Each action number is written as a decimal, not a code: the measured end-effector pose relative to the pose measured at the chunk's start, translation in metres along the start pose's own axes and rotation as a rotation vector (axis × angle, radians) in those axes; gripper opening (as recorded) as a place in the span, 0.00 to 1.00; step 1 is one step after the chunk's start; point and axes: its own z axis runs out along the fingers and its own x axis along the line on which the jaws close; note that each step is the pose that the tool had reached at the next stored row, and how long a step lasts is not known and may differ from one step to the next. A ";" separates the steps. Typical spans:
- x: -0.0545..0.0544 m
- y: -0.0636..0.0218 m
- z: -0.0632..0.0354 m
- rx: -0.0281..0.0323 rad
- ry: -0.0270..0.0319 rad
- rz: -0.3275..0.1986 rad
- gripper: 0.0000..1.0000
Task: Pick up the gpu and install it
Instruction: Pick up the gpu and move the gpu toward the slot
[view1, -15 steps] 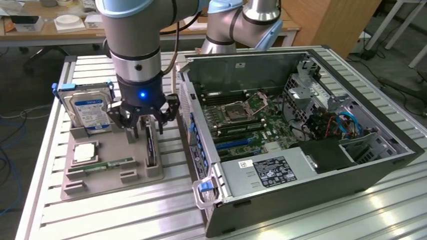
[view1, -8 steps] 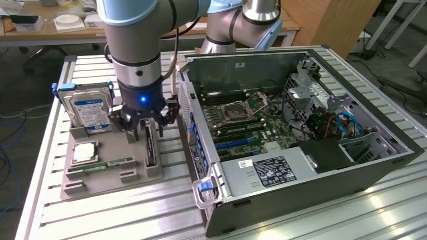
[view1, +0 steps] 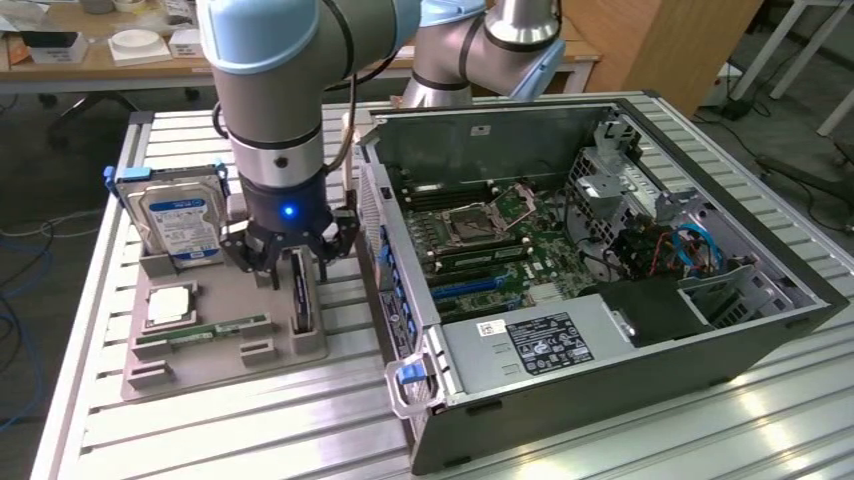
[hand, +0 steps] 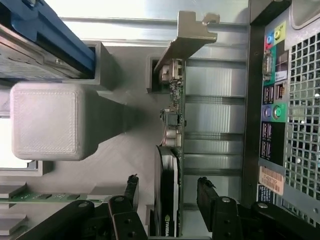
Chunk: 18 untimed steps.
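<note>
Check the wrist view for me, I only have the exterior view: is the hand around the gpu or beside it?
Observer: Around it. The gpu stands on edge in the grey holder, and the hand straddles it, one finger on each side.
Operator: Gripping?
Observer: No. The fingers are open, with a gap to the gpu on both sides.
Operator: Which way does it face?
Observer: Black cooler toward the hard drive, green board toward the case.
</note>
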 end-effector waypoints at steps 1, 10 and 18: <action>0.000 0.0022 0.0007 0.0004 0.0002 0.000 0.59; 0.000 0.0065 0.0042 0.0004 0.0002 0.000 0.59; 0.000 0.0065 0.0043 0.0004 0.0001 0.000 0.57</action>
